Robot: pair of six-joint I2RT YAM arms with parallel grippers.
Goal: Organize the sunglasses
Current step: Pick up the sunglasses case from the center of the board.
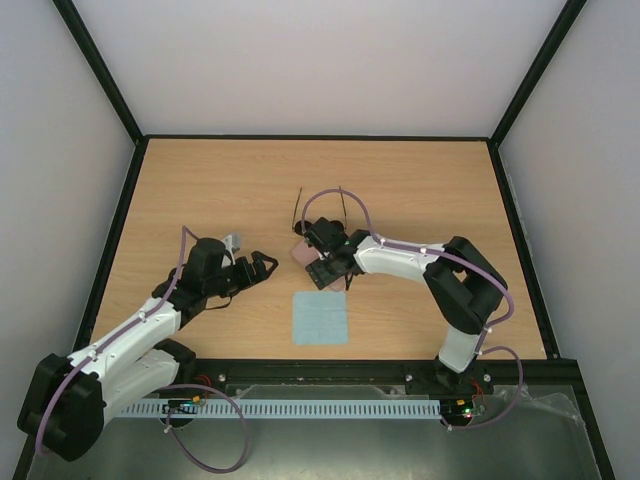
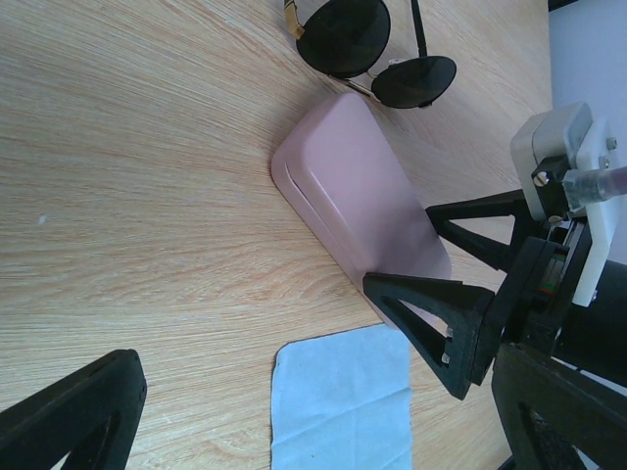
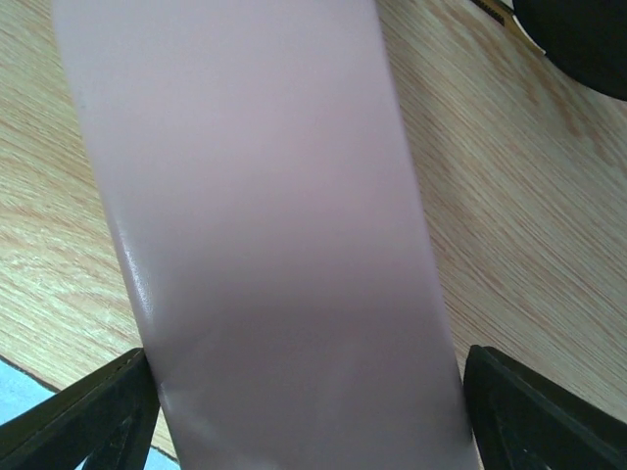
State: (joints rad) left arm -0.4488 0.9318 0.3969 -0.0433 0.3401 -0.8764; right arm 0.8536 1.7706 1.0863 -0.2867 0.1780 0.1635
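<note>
Left tool point(image 1: 264, 268) released, jaws wide, above bare table point(image 1: 430, 190). Right tool point(image 1: 322, 268) sits astride the pink case point(image 1: 299, 251), with the blue cloth point(image 1: 321, 318) just nearer the arm bases.

Left wrist: sunglasses point(image 2: 345, 34) lie on the table just beside the case's far end. Right tool's fingers point(image 2: 426, 313) flank the case's near end.

Right wrist: one finger at each case edge. Clamped or merely alongside, cannot tell.
</note>
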